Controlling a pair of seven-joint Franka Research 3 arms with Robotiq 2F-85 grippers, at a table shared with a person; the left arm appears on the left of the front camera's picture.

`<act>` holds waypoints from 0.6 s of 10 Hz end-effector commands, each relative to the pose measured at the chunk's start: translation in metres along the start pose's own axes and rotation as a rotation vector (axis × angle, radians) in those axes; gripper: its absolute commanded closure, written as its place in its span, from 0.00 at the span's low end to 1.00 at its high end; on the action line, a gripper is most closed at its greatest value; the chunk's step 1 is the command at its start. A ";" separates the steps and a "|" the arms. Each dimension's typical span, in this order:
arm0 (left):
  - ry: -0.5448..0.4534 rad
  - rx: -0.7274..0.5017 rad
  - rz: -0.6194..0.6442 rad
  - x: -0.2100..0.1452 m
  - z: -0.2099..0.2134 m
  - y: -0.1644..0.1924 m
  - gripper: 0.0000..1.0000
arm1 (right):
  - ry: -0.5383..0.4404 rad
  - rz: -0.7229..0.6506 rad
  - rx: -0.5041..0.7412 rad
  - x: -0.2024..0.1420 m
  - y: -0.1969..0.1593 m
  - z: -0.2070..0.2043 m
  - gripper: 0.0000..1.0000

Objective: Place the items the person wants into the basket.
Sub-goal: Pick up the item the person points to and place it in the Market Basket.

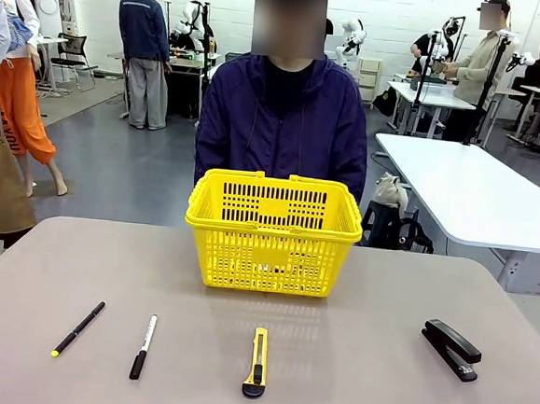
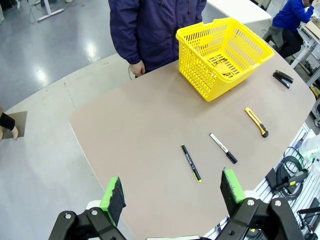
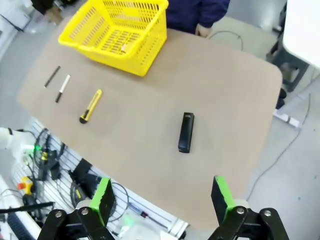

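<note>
- Left fingers (image 2: 113,199) and right fingers (image 3: 220,196): both spread wide, nothing between them, above the near side of the counter (image 1: 365,303).
- Near row on the counter, left to right: black pen with yellow tip (image 1: 79,328), white-and-black marker (image 1: 143,346), yellow-and-black utility knife (image 1: 256,361) near centre, black stapler (image 1: 451,349) well apart at the right. All lie flat, none touching.
- Yellow basket (image 1: 272,230): upright, far centre, handles folded down on the rim.
- Person (image 1: 284,119) in a dark purple jacket stands just behind the basket at the far edge.
</note>
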State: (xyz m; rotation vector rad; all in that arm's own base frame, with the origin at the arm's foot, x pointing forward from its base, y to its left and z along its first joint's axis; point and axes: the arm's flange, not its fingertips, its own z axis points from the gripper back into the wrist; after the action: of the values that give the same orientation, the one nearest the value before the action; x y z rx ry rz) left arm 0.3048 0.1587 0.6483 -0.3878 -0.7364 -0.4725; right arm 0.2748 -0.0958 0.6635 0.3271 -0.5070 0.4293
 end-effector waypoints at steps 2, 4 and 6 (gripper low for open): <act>-0.011 -0.013 -0.014 -0.001 0.001 0.001 0.00 | -0.008 0.093 0.016 -0.008 0.001 -0.008 0.00; -0.011 -0.013 -0.014 -0.001 0.001 0.001 0.00 | 0.019 0.115 0.043 -0.003 -0.003 -0.013 0.00; -0.011 -0.013 -0.014 -0.001 0.001 0.001 0.00 | 0.046 0.126 0.056 0.004 -0.004 -0.020 0.00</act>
State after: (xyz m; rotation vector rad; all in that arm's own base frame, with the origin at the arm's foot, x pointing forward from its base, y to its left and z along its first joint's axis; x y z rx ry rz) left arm 0.3048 0.1587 0.6482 -0.3875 -0.7366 -0.4736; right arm 0.2803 -0.0857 0.6478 0.3598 -0.4909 0.5491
